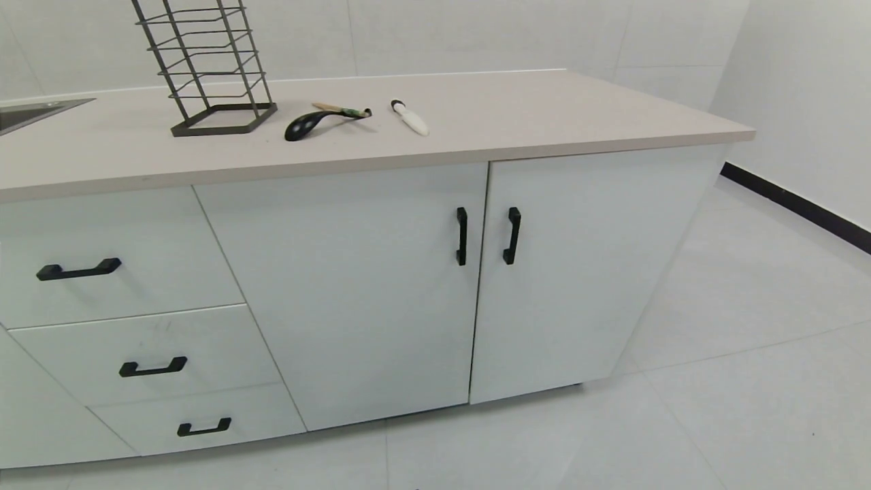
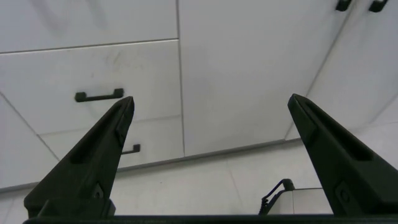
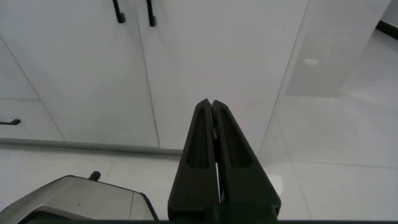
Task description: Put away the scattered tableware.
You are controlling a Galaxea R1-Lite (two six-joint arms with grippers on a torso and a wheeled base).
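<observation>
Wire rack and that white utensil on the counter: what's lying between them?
In the head view, a black spoon and a utensil with a wooden handle lie on the counter between the wire rack and the white utensil.

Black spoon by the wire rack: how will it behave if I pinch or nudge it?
The black spoon looks rigid and probably light. Its rounded bowl and arched handle suggest it may rock or pivot if nudged. The glossy surface could slip in a pinch.

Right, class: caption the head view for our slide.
Black spoon and white knife lie beside a wire rack on the countertop.
</observation>
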